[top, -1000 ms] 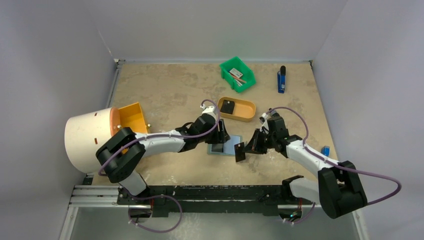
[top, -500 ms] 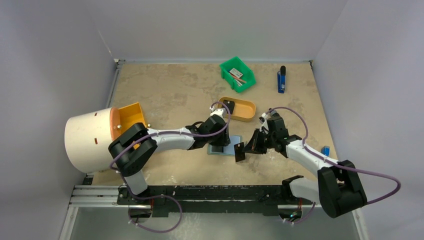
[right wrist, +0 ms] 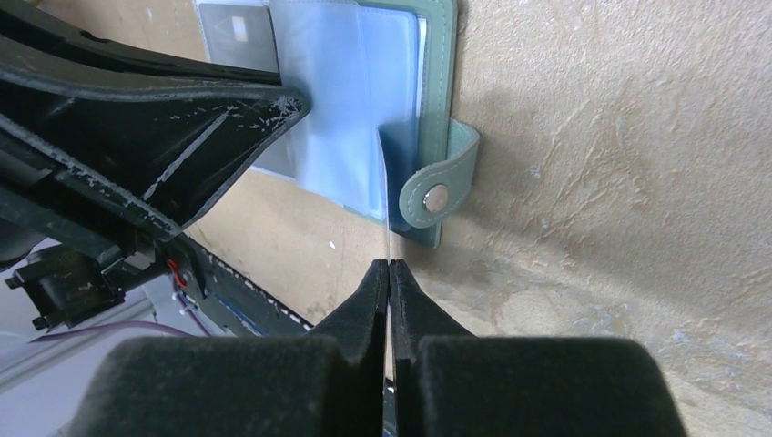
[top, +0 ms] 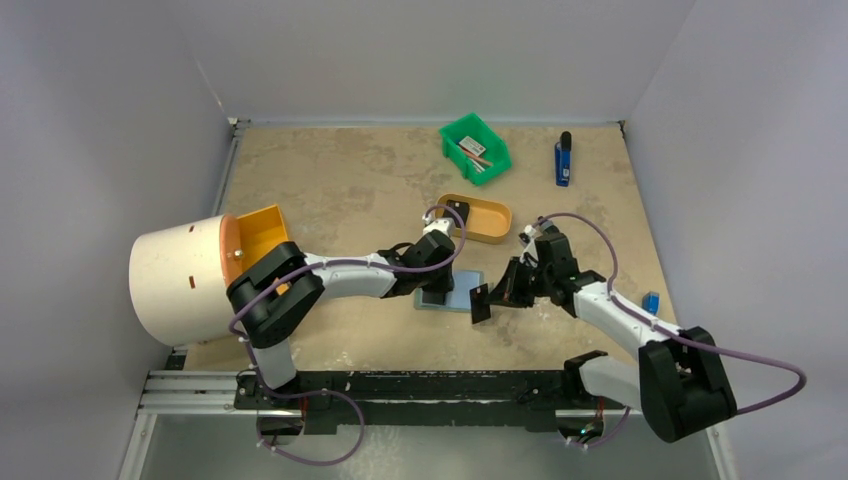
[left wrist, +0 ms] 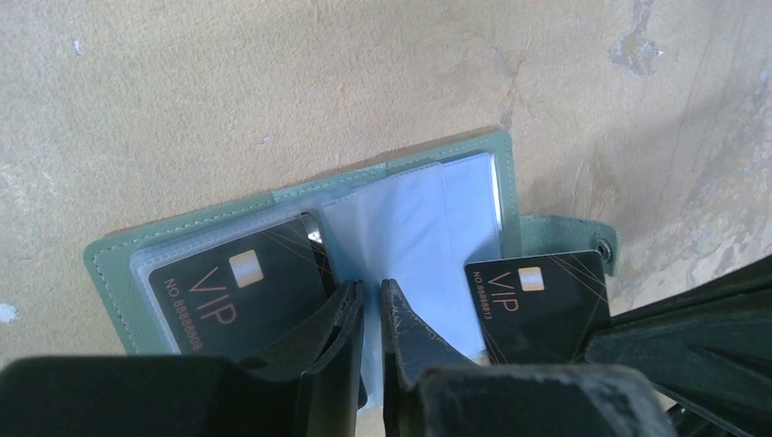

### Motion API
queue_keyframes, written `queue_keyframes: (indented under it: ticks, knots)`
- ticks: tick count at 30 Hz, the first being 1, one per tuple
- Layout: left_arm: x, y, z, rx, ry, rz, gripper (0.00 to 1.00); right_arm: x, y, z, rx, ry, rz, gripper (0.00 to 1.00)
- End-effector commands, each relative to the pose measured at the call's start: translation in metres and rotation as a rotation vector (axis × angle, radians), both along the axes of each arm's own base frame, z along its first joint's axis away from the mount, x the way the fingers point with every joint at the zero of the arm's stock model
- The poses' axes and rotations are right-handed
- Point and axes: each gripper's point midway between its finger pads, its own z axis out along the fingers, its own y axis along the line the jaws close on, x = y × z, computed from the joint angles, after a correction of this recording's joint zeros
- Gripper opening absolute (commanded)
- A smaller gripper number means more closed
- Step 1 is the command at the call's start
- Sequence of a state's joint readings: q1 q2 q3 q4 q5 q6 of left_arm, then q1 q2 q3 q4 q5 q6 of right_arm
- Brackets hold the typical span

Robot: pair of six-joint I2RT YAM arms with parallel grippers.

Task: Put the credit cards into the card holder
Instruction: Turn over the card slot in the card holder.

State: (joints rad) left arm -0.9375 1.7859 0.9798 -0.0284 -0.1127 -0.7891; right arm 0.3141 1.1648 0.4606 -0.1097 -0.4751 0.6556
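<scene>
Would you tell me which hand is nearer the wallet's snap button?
Right. The right hand, gripping a card, is just beside the snap button; the left hand is over the middle of the wallet.

- Pocketed credit card [left wrist: 228,296], in the left sleeve of the card holder [left wrist: 118,264]: I read "VIP" in gold capitals.
- Same card, line beneath: it starts "NO" and runs on in 8s. I cannot make out the last digits.
- Second credit card [left wrist: 537,291], just beside the holder's snap strap [left wrist: 583,238]: I read "VIP" again, over a "NO" line of 8s with an unclear end.
- Red-and-white label [top: 471,147] in the green bin [top: 446,136]: too small for me to read.
</scene>
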Motion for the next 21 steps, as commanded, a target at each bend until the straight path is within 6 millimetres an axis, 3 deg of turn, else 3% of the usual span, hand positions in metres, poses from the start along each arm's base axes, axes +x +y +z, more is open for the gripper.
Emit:
queue_keyframes:
  ticks: [1, 10, 21]
  knots:
    - [0.008, 0.007, -0.001, 0.057, -0.027, 0.029, 0.1, 0.001, 0.003, 0.018, 0.022, -0.03, 0.009, 0.0]
    - [0.009, 0.012, -0.003, 0.073, -0.031, 0.052, 0.05, -0.008, -0.001, 0.028, 0.012, -0.037, 0.011, 0.0]
    - [0.009, 0.012, -0.001, 0.065, -0.034, 0.051, 0.05, 0.011, 0.016, 0.034, 0.087, -0.072, 0.056, 0.0]
